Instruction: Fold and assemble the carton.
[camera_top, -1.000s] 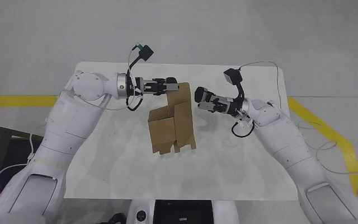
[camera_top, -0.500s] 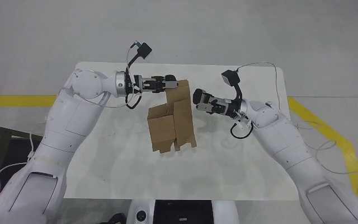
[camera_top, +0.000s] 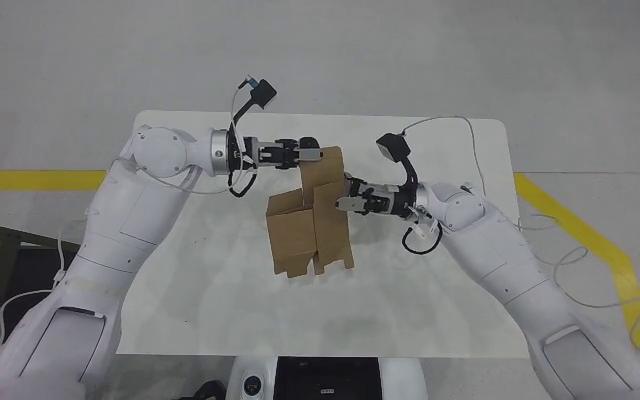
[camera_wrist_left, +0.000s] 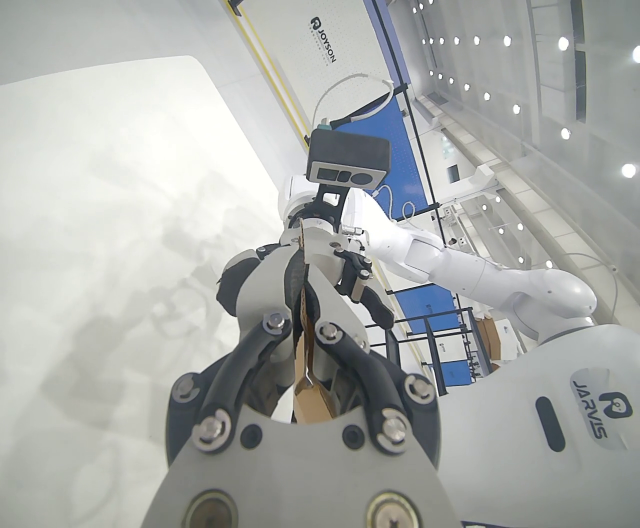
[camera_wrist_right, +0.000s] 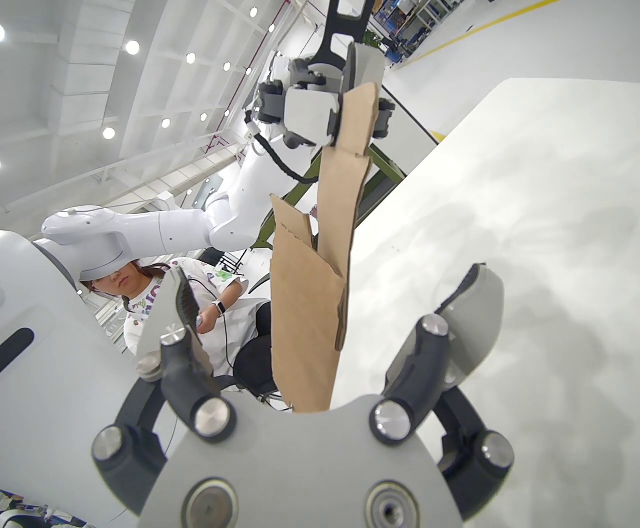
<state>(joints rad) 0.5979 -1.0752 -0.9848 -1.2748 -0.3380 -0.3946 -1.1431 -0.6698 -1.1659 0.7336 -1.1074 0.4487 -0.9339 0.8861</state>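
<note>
Cardboard, brown and corrugated, forms the half-opened carton (camera_top: 308, 215), its panels upright and its flaps loose. The white table (camera_top: 190, 300) lies beneath the carton. At the carton's far top flap, the left gripper (camera_top: 312, 153) is clamped tight on the board's edge. At the carton's right side, the right gripper (camera_wrist_right: 327, 285) is spread wide, one finger either side of the panel's edge, both pads apart from it.
</note>
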